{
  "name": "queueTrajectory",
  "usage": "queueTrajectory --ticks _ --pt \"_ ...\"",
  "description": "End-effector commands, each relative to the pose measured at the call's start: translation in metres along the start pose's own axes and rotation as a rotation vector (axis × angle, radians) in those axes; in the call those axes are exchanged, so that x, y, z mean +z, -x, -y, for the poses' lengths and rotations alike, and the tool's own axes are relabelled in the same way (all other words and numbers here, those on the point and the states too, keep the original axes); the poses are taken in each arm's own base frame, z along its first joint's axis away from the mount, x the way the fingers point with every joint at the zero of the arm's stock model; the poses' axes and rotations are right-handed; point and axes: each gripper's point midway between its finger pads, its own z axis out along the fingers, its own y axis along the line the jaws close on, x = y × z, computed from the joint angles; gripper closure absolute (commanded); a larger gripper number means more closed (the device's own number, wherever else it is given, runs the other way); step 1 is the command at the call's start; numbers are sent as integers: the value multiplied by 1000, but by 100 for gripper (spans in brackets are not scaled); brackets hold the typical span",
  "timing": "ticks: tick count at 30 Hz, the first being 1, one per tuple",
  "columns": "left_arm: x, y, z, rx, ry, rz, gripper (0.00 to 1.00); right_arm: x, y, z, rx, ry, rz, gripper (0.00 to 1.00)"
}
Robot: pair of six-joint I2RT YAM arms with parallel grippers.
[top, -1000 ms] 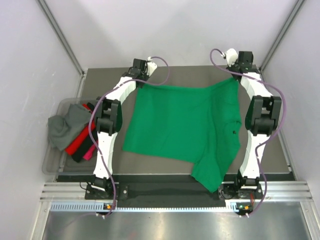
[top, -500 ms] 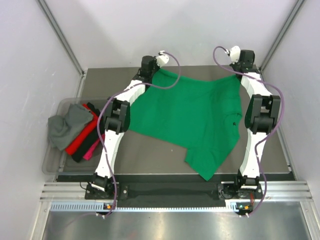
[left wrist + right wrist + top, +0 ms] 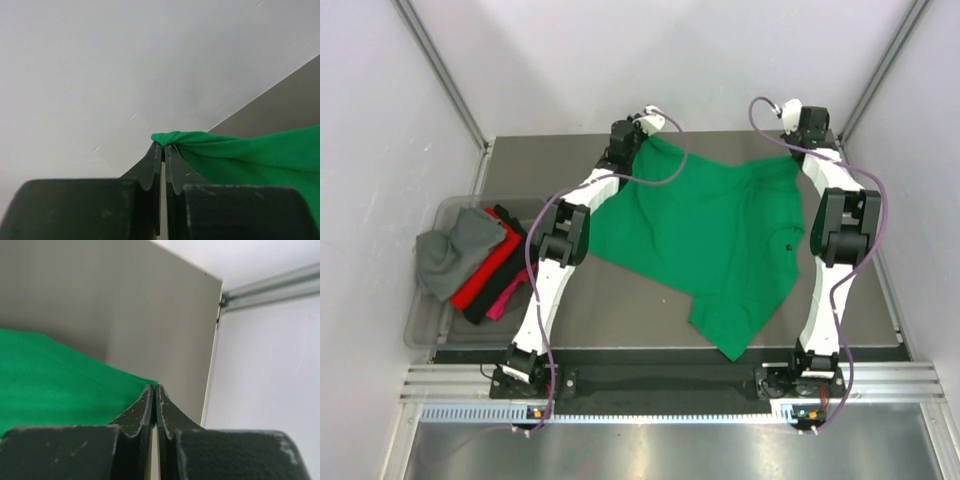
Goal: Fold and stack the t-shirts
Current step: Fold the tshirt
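Top view: shows a bright green t-shirt [image 3: 720, 235] spread crookedly over the dark table [image 3: 620, 310], with one flap trailing toward the near edge between the two arm bases. Finds the left gripper [image 3: 640, 138] at the cloth's far-left corner, clamped on it, and the right gripper [image 3: 792, 148] at the far-right corner, pinching that one too. Puts a clear plastic bin [image 3: 420, 325] at the table's left edge, well apart from the green t-shirt. Counts inside the bin a crumpled grey t-shirt [image 3: 448, 255], a red t-shirt [image 3: 482, 275] just beside it, and a pink t-shirt [image 3: 506, 297] peeking out on the near right. Left wrist view: catches the left gripper [image 3: 163, 150] with jaws pressed almost together on a bunched tip of the green t-shirt [image 3: 250, 155], and follows the cloth off to the right. Sets behind it a white wall [image 3: 125, 60] and a wedge of grey table [image 3: 295, 100] at the right. Right wrist view: shows the right gripper [image 3: 154, 395] closed tight on a hem corner of the green t-shirt [image 3: 50, 375], and traces a stitched seam along the cloth's edge to the left. Leaves beyond it the bare grey table [image 3: 100, 300], a metal frame rail [image 3: 270, 290] at the upper right, and white wall [image 3: 260, 390] below that.
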Motion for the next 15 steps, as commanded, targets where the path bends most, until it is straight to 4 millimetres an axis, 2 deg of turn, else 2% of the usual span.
queueTrajectory --ticks 1,4,5,9,11,15 --pt "-18 61 -75 -58 176 88 100 -33 28 42 69 -73 87 100" --pt "-23 67 -93 -50 208 89 100 -34 33 50 63 -83 99 100" --pt "-24 68 -96 -46 213 90 100 -37 44 58 65 -98 118 100" --pt "-24 68 -96 -1 203 86 100 -19 44 57 72 -94 106 100" --pt "-22 62 -94 17 202 77 100 -16 50 61 79 -105 119 100" --pt "-16 53 -86 41 209 76 100 -2 49 59 87 -109 112 100"
